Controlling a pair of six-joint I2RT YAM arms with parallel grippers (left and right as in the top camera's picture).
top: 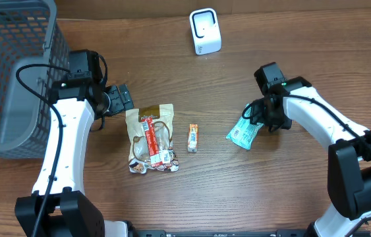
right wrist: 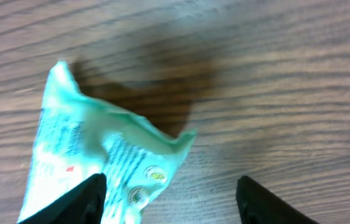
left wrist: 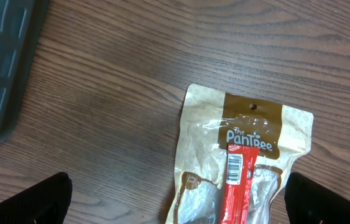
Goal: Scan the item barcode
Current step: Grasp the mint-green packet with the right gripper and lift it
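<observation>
A teal packet [top: 243, 133] is seen lying on the wooden bench [top: 290, 197], to the right of the middle, and the right gripper [top: 259, 122] is placed just over its upper end. In the right wrist view the jaws are held apart. One finger [right wrist: 78, 202] is seen over the edge of the packet, though it cannot be told if it touches, and the other is over bare wood, so nothing is clamped. The white barcode scanner [top: 205, 31] is stood at the far edge, well apart from the packet. The left gripper [top: 120, 100] is held with its jaws wide apart by the top of a tan PanTree pouch [top: 151, 141], on which a red bar [left wrist: 237, 180] with a printed barcode is laid. A small orange bar [top: 192, 137] is found between pouch and packet. A grey basket [top: 7, 66] is set at the far left.
</observation>
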